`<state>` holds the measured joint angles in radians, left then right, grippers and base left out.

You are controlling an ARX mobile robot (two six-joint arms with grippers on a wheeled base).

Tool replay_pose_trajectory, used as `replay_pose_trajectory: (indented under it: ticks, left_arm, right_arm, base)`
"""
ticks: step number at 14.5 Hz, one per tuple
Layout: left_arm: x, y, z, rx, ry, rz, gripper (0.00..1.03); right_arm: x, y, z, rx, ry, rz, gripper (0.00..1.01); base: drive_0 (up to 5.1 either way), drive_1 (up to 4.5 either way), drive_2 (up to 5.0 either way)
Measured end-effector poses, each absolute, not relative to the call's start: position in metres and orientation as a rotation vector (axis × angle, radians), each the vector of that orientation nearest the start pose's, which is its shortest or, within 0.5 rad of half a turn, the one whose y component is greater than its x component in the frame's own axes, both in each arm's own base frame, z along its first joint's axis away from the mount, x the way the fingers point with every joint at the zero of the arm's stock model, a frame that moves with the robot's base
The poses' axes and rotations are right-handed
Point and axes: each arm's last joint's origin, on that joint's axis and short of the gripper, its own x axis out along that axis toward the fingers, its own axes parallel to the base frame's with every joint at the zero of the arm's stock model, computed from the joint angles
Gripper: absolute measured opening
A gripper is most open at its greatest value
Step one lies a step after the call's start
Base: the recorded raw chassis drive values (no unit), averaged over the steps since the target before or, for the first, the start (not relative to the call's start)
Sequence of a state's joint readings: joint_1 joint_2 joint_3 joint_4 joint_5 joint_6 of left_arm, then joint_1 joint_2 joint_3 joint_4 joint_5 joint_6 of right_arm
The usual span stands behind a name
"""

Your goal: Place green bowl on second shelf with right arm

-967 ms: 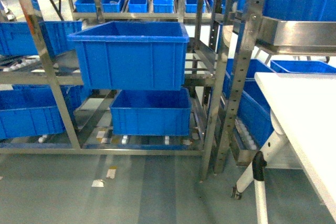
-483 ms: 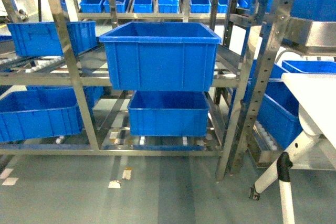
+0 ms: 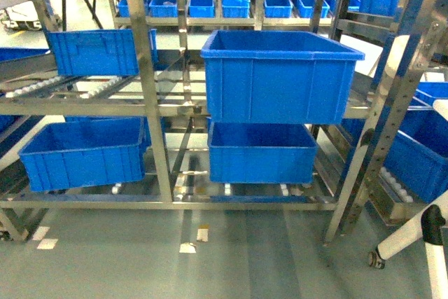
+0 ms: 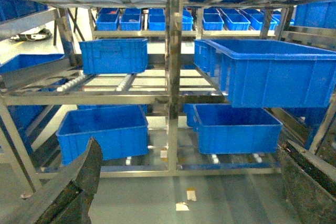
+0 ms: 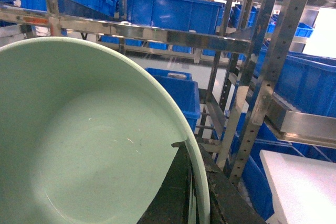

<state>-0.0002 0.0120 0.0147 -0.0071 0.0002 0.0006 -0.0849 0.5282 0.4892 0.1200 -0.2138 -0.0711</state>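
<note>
The green bowl (image 5: 79, 145) fills the left of the right wrist view, with my right gripper (image 5: 193, 153) shut on its rim, one finger inside and one outside. Neither arm shows in the head view. The steel rack's second shelf (image 3: 84, 89), the level with roller rails, carries a large blue crate (image 3: 280, 75) on its right bay and a smaller one (image 3: 94, 50) further back on the left. In the left wrist view my left gripper (image 4: 189, 150) is open, holding nothing, and faces the same shelf (image 4: 100, 82).
Two blue crates (image 3: 259, 152) (image 3: 80, 152) sit on the bottom level. A steel upright (image 3: 150, 82) divides the bays. A white table (image 5: 299, 182) is at my right, its wheeled leg (image 3: 413, 236) on the grey floor. More crate racks stand behind.
The head view has swung left: the rack and its crates slid to the right in the frame, the left bay has come into view, and the white tabletop has nearly left the picture.
</note>
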Motion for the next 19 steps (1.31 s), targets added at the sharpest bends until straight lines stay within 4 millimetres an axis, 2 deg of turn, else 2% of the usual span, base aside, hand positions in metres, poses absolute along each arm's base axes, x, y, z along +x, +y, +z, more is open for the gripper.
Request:
replay_pose_trajectory:
  ticks: [4, 9, 19]
  left_arm:
    - [0.0976, 0.0000, 0.1675, 0.001, -0.002, 0.002, 0.98]
    - [0.0976, 0.0000, 0.1670, 0.001, 0.003, 0.002, 0.98]
    - [0.0976, 0.0000, 0.1672, 0.001, 0.001, 0.001, 0.98]
  right_arm:
    - [0.1350, -0.0053, 0.2942, -0.083, -0.082, 0.126, 0.02]
    - [0.1349, -0.0053, 0.2943, -0.083, -0.083, 0.127, 0.02]
    - [0.1349, -0.0053, 0.2943, -0.083, -0.084, 0.127, 0.02]
  base:
    - [-4.9, 2.48, 2.5]
    - [0.0, 0.00, 0.0]
    - [0.0, 4.32, -4.3]
